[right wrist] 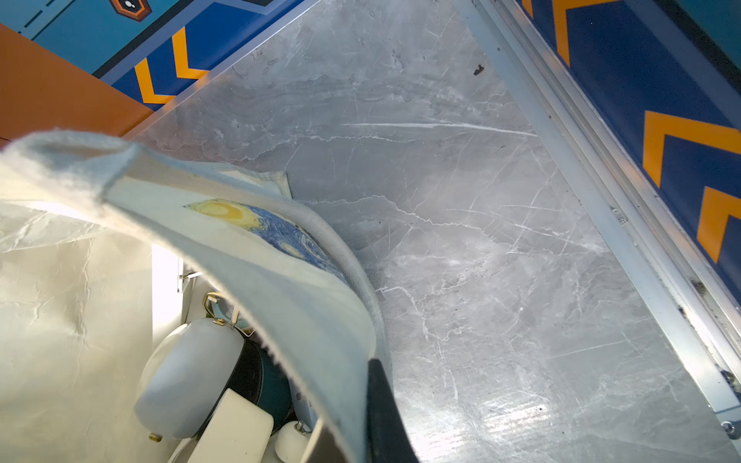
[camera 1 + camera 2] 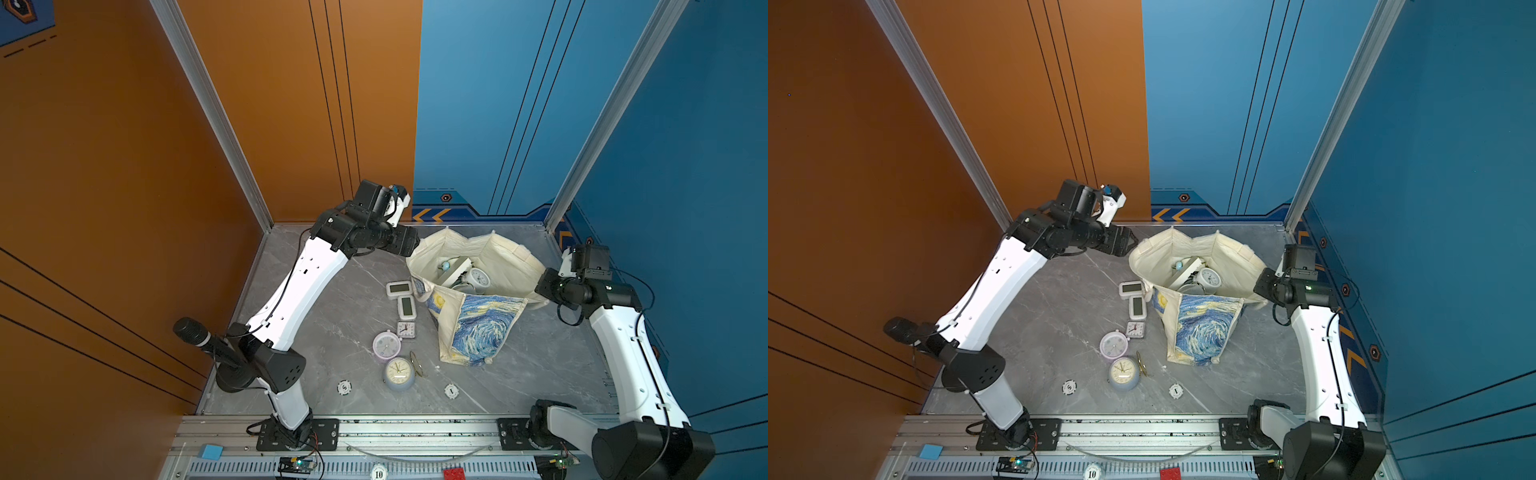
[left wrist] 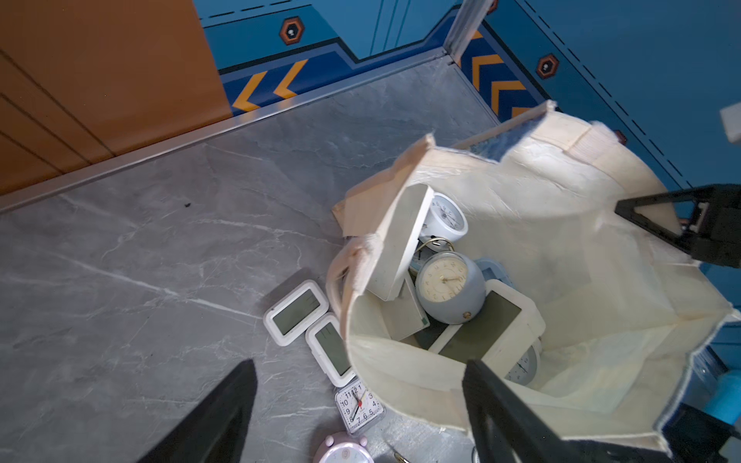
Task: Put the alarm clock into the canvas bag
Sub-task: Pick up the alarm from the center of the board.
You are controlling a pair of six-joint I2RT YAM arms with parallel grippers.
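With your left claw spread and your right claw pinching the canvas bag, grip the probably light, slick alarm clock edgewise.

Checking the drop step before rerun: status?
Left gripper open, empty, above canvas bag rim. Right gripper shut on that rim. Clocks inside bag; five clocks on table beside it. Mouth unobstructed.

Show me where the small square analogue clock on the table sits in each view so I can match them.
Both top views: square clock on the table, left of the canvas bag, between a digital clock and the lilac clock.
Left wrist: square clock between those same two clocks, beside the bag.
Right wrist: not in it.
Shared landmark: the canvas bag, in all four.
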